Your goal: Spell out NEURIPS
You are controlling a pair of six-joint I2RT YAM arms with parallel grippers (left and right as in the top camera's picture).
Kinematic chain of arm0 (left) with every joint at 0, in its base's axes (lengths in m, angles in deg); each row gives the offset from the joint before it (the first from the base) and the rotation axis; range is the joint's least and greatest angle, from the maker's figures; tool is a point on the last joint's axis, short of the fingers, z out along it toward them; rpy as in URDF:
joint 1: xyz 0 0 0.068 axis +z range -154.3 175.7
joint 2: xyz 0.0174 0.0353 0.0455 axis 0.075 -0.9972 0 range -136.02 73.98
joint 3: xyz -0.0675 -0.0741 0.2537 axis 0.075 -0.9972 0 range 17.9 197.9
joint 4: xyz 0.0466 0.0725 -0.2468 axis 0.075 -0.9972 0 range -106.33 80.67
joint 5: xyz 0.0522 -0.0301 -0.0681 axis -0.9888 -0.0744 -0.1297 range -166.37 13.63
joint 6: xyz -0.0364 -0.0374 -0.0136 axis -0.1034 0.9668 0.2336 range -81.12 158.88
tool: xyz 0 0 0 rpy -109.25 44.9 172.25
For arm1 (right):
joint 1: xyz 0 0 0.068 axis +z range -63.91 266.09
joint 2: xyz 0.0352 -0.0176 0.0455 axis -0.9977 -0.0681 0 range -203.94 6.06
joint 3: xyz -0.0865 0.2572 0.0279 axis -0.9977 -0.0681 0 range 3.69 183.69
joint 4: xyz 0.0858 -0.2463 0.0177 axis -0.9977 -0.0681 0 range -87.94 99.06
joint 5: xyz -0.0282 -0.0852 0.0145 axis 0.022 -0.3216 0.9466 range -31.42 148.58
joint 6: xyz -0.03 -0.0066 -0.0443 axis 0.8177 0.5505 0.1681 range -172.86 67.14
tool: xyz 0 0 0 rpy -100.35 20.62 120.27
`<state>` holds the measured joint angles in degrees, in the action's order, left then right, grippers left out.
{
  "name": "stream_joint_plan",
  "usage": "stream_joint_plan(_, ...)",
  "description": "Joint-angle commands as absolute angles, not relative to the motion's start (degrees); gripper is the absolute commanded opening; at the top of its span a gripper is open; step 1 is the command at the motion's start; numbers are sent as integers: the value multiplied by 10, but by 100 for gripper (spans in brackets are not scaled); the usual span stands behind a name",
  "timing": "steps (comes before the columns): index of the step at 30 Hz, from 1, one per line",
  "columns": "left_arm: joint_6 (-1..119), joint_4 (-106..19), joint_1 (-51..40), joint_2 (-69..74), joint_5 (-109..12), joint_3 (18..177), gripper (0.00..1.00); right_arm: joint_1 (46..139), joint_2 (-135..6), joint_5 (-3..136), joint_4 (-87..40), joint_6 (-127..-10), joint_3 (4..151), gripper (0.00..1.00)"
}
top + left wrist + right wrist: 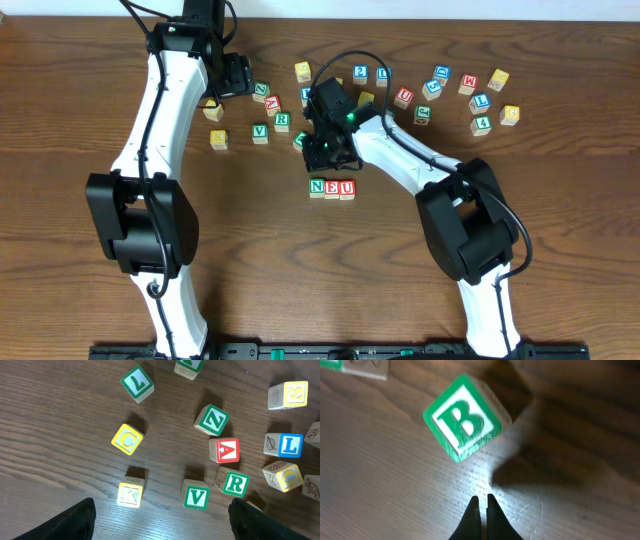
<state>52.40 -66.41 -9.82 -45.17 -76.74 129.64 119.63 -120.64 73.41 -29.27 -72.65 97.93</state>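
I need the green R cube [235, 483]: it's to the right of my wide-open left tool [162, 507]; my right tool [481, 502], pinched empty, points at a B cube [465, 417].

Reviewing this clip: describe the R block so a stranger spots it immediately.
Look between the two arms, close to the left arm. The R cube lies beside a red A and a green V; its green-framed R sets it apart.
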Motion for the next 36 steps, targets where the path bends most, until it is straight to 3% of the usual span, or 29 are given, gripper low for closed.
stream_joint_plan(1,527,-667,-98,-459,-770,1290,84,1208,-1208,745,-307,-716,985,1)
stream_joint_plan(36,527,-667,-98,-459,-770,1290,84,1214,-1208,741,-351,-721,985,1)
